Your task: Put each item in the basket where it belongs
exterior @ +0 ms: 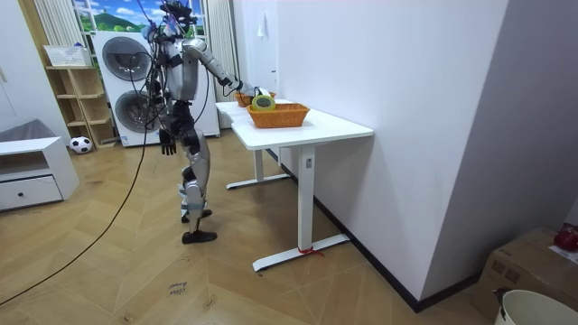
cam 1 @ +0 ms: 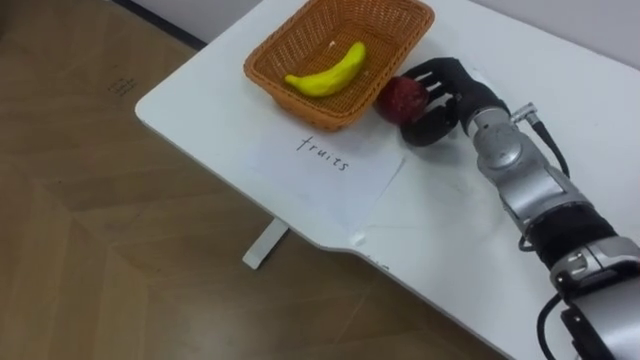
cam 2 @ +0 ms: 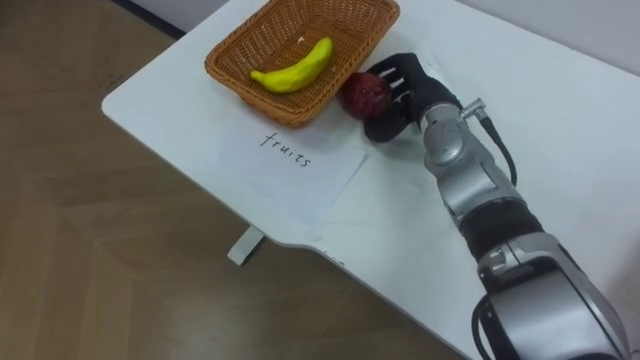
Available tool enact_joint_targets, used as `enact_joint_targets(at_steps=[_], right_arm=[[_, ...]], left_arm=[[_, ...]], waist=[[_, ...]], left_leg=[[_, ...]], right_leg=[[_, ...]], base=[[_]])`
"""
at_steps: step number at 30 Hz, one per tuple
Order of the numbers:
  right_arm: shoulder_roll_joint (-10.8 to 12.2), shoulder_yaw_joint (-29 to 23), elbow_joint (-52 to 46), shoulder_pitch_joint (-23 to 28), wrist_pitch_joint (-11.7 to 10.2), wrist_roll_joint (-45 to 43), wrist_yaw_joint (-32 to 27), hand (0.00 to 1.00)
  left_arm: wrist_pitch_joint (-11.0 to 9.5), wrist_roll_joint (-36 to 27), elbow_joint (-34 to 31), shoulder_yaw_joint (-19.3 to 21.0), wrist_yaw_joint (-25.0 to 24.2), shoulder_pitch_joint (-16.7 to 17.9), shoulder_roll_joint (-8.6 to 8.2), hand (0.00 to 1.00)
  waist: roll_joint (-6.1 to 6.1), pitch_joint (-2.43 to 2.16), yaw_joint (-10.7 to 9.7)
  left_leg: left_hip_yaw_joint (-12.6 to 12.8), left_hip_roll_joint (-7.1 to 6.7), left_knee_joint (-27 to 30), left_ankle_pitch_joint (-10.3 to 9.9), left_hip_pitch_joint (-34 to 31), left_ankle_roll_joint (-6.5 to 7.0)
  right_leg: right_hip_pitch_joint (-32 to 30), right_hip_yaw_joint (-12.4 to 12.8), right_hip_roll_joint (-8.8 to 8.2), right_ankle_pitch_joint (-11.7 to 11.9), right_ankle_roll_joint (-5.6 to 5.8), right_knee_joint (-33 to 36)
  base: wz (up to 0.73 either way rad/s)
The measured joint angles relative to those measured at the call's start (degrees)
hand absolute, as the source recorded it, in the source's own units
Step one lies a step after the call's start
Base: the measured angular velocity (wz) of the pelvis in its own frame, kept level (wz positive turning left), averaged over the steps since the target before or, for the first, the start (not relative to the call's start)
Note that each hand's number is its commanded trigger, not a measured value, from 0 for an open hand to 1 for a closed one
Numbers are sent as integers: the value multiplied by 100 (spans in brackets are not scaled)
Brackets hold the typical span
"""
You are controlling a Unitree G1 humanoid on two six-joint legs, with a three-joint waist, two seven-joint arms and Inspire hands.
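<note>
Right robot hand [cam 1: 452,98]: here it is, reached out over the white counter [cam 1: 200,95] and closed round the red apple [cam 1: 399,98], dark fingers wrapped about the fruit's right side.
Red apple: in that grip, just left of the palm, right up against the outer wall of the wicker basket [cam 1: 285,100]. I cannot tell whether it rests on the counter or sits just off it.
Wicker basket: just left of the robot hand, near the counter's corner.
Banana [cam 1: 328,72]: lying inside the basket, further left of the robot hand, apart from the apple.
Paper sheet [cam 1: 330,175]: handwritten, flat on the counter, below and left of the robot hand, before the basket.
Left robot hand [exterior: 167,140]: hanging at the robot's side, well away from the counter.
Robot: standing at the counter's far end in the room view.
Second wicker basket [exterior: 280,116]: at the counter's near end, well apart from the right robot hand.
</note>
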Motion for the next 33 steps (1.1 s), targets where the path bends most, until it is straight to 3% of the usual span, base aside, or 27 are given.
enact_joint_targets(at_steps=[9,21,29,33], right_arm=[[-94,-43,126,-5,-143,148,83,100],[-116,-75,143,27,-304,381,117,100],[-164,-128,131,122,-385,602,127,100],[-183,-426,108,225,-372,591,270,100]], left_arm=[[-36,-1,73,18,-2,-57,18,0],[-151,3,150,130,3,-62,31,0],[-168,4,156,373,61,-77,42,0],[-171,0,159,477,99,-53,28,0]], waist=[[11,-2,-10],[-7,-7,-210],[-38,-37,-289],[-72,-60,-337]], left_leg=[[-82,-8,5,1,12,0],[-103,-16,46,0,-31,-1],[-124,-25,79,1,-72,0],[-123,-23,80,2,-69,0]], right_leg=[[43,-85,1,0,0,-3],[52,-87,-2,0,1,-2],[52,-122,-1,0,1,-11],[70,-102,1,-1,1,-6]], base=[[4],[3],[2],[7]])
